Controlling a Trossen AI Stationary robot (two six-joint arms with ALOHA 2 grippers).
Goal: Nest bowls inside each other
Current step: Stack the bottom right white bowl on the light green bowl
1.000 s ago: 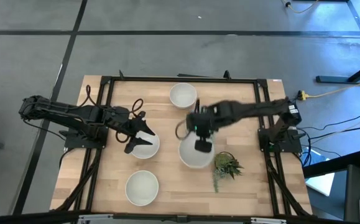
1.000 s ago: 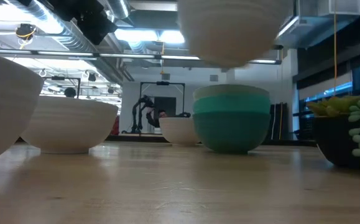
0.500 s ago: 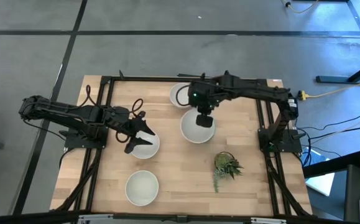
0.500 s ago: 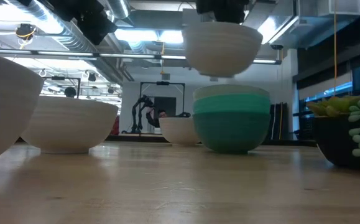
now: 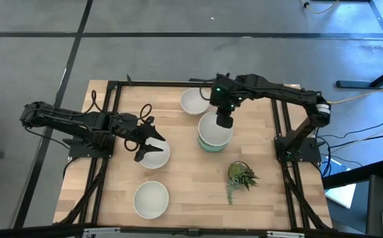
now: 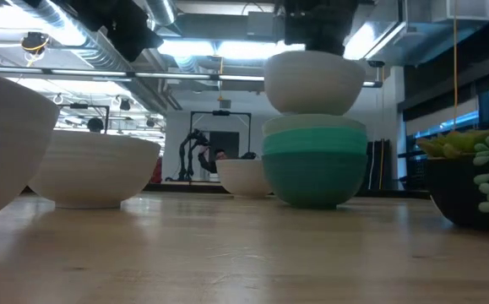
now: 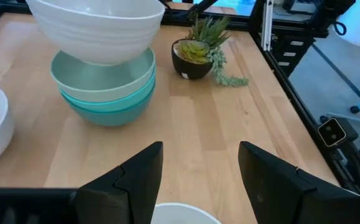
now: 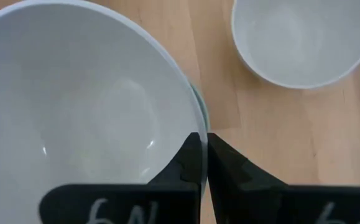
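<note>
My right gripper [image 5: 224, 120] is shut on a white bowl [image 6: 314, 82], which hangs level right over a stack of pale mint and teal bowls [image 6: 314, 160] at the table's middle. The bowl's base [image 7: 102, 59] dips to the mint rim; I cannot tell whether they touch. My left gripper [image 7: 198, 180] is open and hovers well above another white bowl [image 5: 154, 155] left of the middle. Two more white bowls stand alone, one near the far edge [image 5: 193, 101] and one near the near edge [image 5: 151, 199]. My right gripper pinches the white bowl's rim [image 8: 194, 134] on its far side, one finger inside the bowl and one outside. The fingers [image 8: 189, 163] come from above, pointing down. The bowl stays upright and level, carried over the stack.
A small spiky green plant in a dark pot [image 5: 241, 176] stands right of the stack, toward the near edge. Bare wood [image 5: 191, 192] lies between the near white bowl and the plant. The dark table frame [image 5: 280, 125] runs along both sides.
My right gripper has carried the white bowl from beside the plant toward the far edge, bringing it over the teal and mint stack. The bowl stayed level and shut in the hold throughout.
</note>
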